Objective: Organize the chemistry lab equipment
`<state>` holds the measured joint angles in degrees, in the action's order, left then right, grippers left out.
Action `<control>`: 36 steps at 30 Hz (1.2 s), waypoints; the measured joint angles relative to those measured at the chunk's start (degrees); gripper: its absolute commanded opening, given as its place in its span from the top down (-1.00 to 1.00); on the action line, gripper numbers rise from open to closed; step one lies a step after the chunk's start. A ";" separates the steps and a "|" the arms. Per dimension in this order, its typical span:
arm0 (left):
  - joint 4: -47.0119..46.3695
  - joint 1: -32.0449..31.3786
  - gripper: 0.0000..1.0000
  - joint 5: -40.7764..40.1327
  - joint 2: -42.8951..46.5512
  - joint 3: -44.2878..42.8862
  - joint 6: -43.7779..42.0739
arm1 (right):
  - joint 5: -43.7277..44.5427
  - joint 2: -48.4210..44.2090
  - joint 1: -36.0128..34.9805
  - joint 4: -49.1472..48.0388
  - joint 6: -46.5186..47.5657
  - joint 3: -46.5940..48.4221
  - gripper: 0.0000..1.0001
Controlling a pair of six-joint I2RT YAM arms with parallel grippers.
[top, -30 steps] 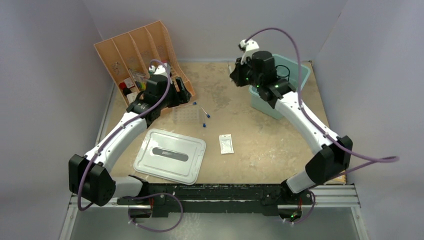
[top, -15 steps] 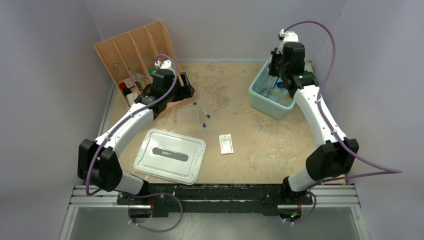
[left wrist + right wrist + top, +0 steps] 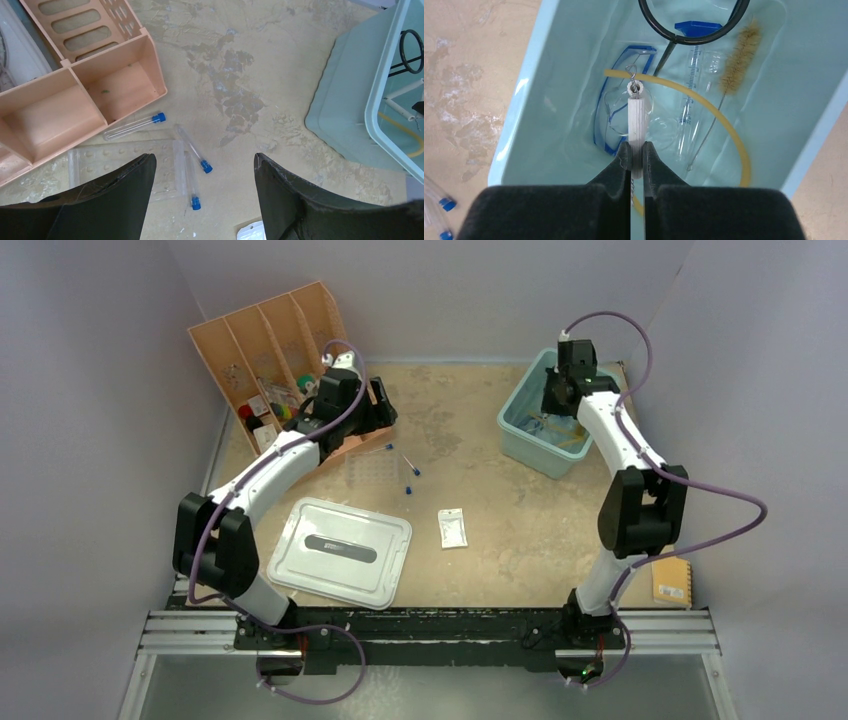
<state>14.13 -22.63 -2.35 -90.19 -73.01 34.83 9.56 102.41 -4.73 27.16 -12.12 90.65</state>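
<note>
Wire triangle (image 3: 637,112): one white-sleeved side pinched between the closed fingers of the right gripper (image 3: 636,155), over the teal bin (image 3: 531,90) holding goggles (image 3: 611,117), amber rubber hose (image 3: 618,73), black wire ring (image 3: 694,42) and a bristle brush (image 3: 739,57). Blue-capped thin tubes (image 3: 191,150): three lying loose on and beside the flat clear tube rack (image 3: 120,165) by the peach slotted organizer (image 3: 100,95), under the left gripper (image 3: 201,165), jaws wide and empty. Small clear packet (image 3: 453,528): on the table (image 3: 500,500), right of the grey lid (image 3: 340,552).

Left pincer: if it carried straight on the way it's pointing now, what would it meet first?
Most likely the bare table top beyond the blue-capped tubes, between the organizer and the teal bin: it sits dead ahead of the open left pincer. Depth is unclear.
</note>
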 measured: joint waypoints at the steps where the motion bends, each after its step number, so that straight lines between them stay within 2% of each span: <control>1: 0.15 0.00 -0.41 0.00 -0.20 -0.04 0.00 | 0.15 0.24 0.00 0.02 -0.20 0.07 1.00; 6: 0.61 0.00 -0.41 -0.02 -0.35 -0.15 -0.57 | 2.10 1.33 0.00 -0.59 -1.64 0.33 1.00; 15: 1.86 0.00 -0.41 -0.02 -0.35 -0.26 -2.67 | 10.82 5.16 -0.59 -0.22 -2.14 0.98 1.00; 30: 2.47 0.00 -0.41 0.35 -0.55 -0.20 -3.02 | 5.66 10.84 -2.03 -4.52 -1.16 1.22 1.00; 36: 2.60 0.00 -0.41 0.35 -0.55 -0.20 -3.02 | 4.22 10.95 -2.08 -4.70 -1.01 1.22 0.79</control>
<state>16.73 -22.63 -2.00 -90.74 -73.21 31.81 13.78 113.36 -6.81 22.46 -13.13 91.88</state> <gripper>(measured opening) 0.705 0.070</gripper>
